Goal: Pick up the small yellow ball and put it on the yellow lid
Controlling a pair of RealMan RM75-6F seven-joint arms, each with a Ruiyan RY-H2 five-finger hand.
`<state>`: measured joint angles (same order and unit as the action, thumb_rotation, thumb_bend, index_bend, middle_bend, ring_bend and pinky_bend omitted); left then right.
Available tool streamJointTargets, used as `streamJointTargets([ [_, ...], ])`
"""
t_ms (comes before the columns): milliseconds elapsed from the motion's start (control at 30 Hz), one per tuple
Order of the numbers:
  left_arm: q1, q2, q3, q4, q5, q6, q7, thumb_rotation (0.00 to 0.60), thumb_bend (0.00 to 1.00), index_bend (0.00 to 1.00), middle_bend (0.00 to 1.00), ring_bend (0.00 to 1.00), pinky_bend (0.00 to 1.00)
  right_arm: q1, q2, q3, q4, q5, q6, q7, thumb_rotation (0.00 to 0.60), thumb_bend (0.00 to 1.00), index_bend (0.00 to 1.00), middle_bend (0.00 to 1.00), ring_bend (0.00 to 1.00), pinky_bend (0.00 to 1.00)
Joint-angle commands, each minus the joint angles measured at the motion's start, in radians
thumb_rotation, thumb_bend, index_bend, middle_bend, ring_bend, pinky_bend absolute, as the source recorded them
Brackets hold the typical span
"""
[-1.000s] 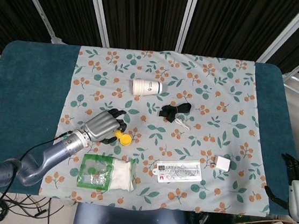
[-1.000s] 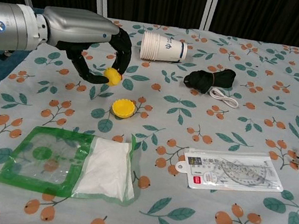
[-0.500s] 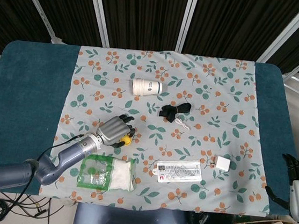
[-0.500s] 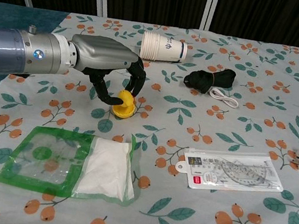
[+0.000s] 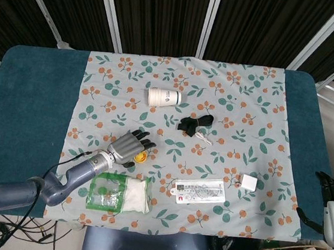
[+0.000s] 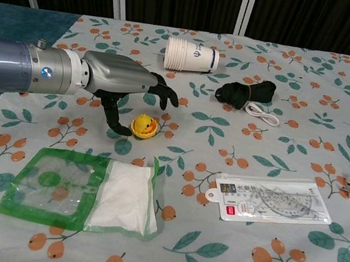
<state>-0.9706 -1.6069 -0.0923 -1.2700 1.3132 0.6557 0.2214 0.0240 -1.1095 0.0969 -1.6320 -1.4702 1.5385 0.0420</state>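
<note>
I have let go since half a second ago, so my left hand now hovers with fingers spread and holding nothing, while the small yellow ball rests on the yellow lid just below and beside its fingertips.

The left hand no longer holds the small yellow ball: its fingers, closed round the ball a moment ago, are now spread apart above it. The ball has gone from the hand's grip onto the yellow lid, where it rests.
</note>
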Motion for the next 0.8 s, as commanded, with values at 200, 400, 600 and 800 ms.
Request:
streamJointTargets([
  [200, 0.014, 0.069, -0.038, -0.105, -0.021, 0.067, 0.009, 0.6, 0.24, 0.08, 0.12, 0.0, 0.07, 0.0, 0.001, 0.0, 0.001, 0.001, -0.001, 0.002, 0.6, 0.13, 0.11, 0.09, 0.11, 0.19],
  [400, 0.081, 0.232, -0.071, -0.302, -0.027, 0.197, 0.013, 0.6, 0.22, 0.06, 0.09, 0.0, 0.05, 0.0, 0.002, 0.001, 0.002, 0.0, 0.002, 0.002, 0.6, 0.12, 0.11, 0.09, 0.11, 0.19],
  [600, 0.206, 0.423, -0.038, -0.497, -0.015, 0.354, 0.059, 0.6, 0.17, 0.05, 0.06, 0.0, 0.05, -0.001, 0.002, -0.001, 0.0, -0.008, 0.005, -0.003, 0.6, 0.13, 0.11, 0.09, 0.11, 0.19],
  [800, 0.421, 0.614, 0.078, -0.651, 0.055, 0.575, 0.04, 0.6, 0.16, 0.05, 0.04, 0.0, 0.02, -0.002, 0.002, -0.004, -0.002, -0.018, 0.012, -0.008, 0.6, 0.12, 0.11, 0.09, 0.11, 0.19],
])
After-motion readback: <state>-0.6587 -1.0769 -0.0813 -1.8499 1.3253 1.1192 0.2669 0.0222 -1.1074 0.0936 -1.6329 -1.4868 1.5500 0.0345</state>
